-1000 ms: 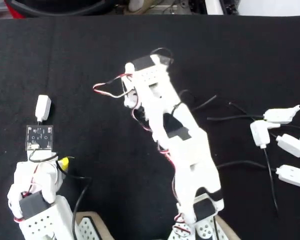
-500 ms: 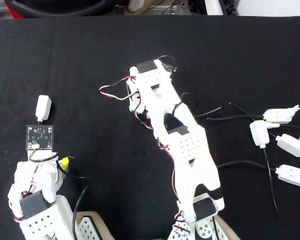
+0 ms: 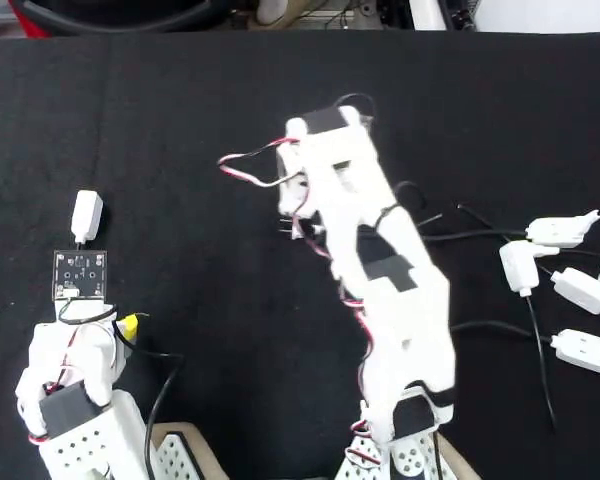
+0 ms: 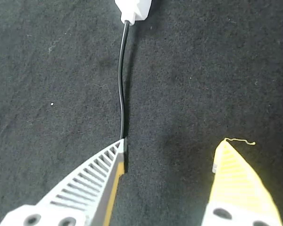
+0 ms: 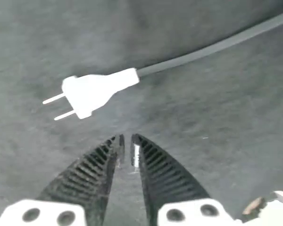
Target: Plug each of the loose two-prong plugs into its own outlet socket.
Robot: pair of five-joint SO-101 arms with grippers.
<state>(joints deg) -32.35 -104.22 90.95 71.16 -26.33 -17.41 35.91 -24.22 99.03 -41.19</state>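
A white two-prong plug [image 5: 92, 92] lies flat and unplugged, its prongs bare. Four white corded pieces [image 3: 521, 268] cluster well apart from it.

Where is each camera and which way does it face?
High: above the table, looking down; left arm and right arm show.
Left wrist: on left arm, facing the left plug past the open left gripper.
Right wrist: on right arm, facing a pronged plug past the shut right gripper.
Shared: left plug, in high and left wrist.

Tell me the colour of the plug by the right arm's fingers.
White; the plug shows best in the right wrist view.
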